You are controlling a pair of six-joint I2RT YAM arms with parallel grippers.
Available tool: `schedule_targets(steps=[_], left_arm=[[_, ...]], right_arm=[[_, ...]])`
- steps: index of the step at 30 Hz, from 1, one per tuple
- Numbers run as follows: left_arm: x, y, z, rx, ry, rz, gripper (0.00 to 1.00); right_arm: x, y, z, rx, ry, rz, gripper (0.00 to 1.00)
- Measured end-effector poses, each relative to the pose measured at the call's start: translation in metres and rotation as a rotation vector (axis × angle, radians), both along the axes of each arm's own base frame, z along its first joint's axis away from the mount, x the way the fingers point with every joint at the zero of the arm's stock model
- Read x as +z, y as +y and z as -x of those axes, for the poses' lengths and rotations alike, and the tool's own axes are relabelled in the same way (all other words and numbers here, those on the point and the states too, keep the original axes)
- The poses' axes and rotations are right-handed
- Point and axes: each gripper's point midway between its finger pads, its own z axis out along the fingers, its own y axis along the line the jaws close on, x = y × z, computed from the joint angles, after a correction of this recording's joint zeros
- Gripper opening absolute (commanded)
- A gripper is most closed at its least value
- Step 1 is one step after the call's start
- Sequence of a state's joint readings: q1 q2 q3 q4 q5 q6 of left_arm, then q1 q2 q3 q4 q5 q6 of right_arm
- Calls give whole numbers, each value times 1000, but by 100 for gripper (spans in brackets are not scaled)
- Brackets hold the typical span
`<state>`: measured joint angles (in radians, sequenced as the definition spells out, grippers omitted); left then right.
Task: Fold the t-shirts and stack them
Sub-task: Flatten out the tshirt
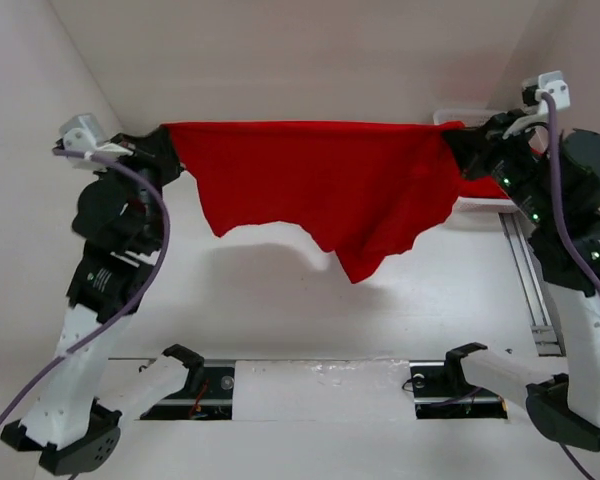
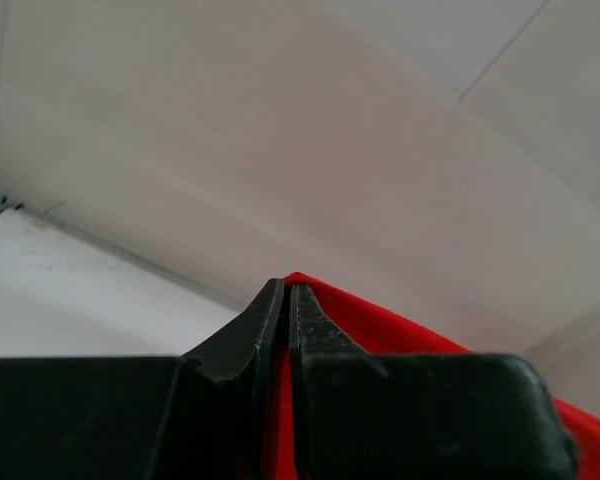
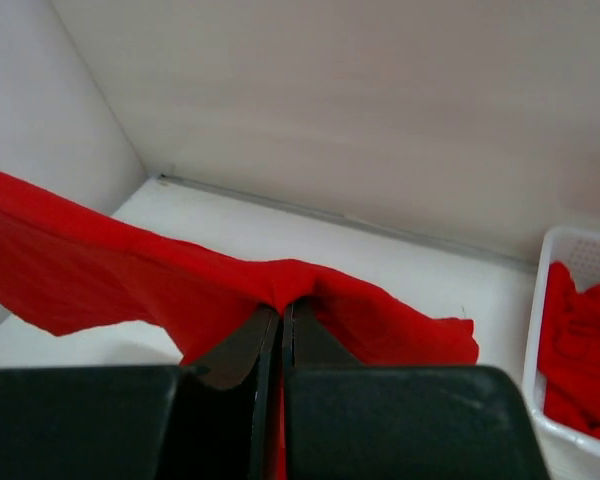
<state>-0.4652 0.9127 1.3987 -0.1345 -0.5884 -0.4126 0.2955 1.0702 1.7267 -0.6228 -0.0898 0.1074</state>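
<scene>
A bright red t-shirt (image 1: pixel 320 185) hangs stretched in the air between both grippers, its top edge taut and its lower edge loose above the table. My left gripper (image 1: pixel 168 140) is shut on the shirt's left top corner; red cloth (image 2: pixel 380 325) shows between and beside its jaws, and the gripper (image 2: pixel 286 285) points at the back wall. My right gripper (image 1: pixel 458 138) is shut on the right top corner; in the right wrist view the cloth (image 3: pixel 130 270) bunches over the gripper (image 3: pixel 283 308). More red shirts (image 3: pixel 580 340) lie in the basket.
A white slotted plastic basket (image 3: pixel 540 330) stands at the back right by the wall, partly hidden behind my right arm in the top view (image 1: pixel 480 205). A metal rail (image 1: pixel 525 280) runs along the right side. The white walls enclose the back and sides.
</scene>
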Motion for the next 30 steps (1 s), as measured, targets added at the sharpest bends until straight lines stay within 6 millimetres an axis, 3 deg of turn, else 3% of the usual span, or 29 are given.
schedule_targets(steps=[8,9,12,18,22,26,30], left_arm=[[80,6,72,-142,-251,-105,0],[87,6,79,-157,-274,-120,0],[115,25,105,-109,-340,-157,0],[175,58,177,-64,-536,-163,0],[189,67,212,-63,-621,-175,0],[186,61,210,-75,-620,-196,0],[166,43,170,-109,-529,-213,0]], right_arm=[[63,-12,72,58,-217,-11,0],[79,-17,87,56,-269,-22,0],[109,-35,116,5,-371,-39,0],[169,-69,209,-58,-638,-108,0],[189,-82,266,-57,-778,-138,0],[195,-72,286,5,-835,-105,0],[191,-33,260,167,-785,-28,0]])
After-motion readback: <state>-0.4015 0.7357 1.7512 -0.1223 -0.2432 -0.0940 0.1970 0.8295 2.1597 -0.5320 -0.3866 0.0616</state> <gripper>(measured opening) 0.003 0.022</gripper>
